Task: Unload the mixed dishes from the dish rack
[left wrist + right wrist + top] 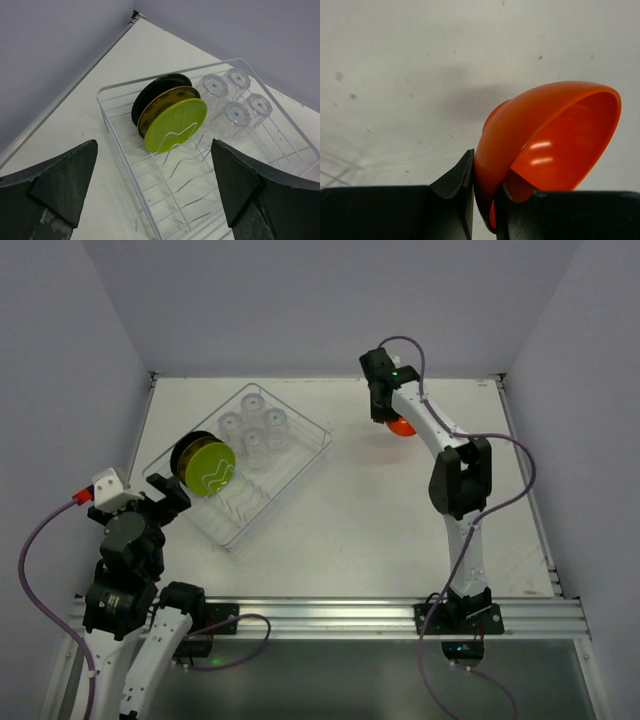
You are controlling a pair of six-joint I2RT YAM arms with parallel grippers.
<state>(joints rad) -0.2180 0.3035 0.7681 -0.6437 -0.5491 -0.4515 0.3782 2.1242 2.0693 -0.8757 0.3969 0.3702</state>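
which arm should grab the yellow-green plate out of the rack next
Left, probably. The left gripper is open, facing the yellow-green plate at the near end of the dish rack. The right gripper is shut on the orange bowl, away from the rack.

The left gripper hung with fingers spread at the near corner of the dish rack. Low wire tines lay bare ahead of it. Beyond them three upright plates, close together, blocked the left side, and four tumblers packed the far end. The side wall crowded the rack's left. Open table stretched to the right arm, whose right gripper pinched the orange bowl low over the surface.
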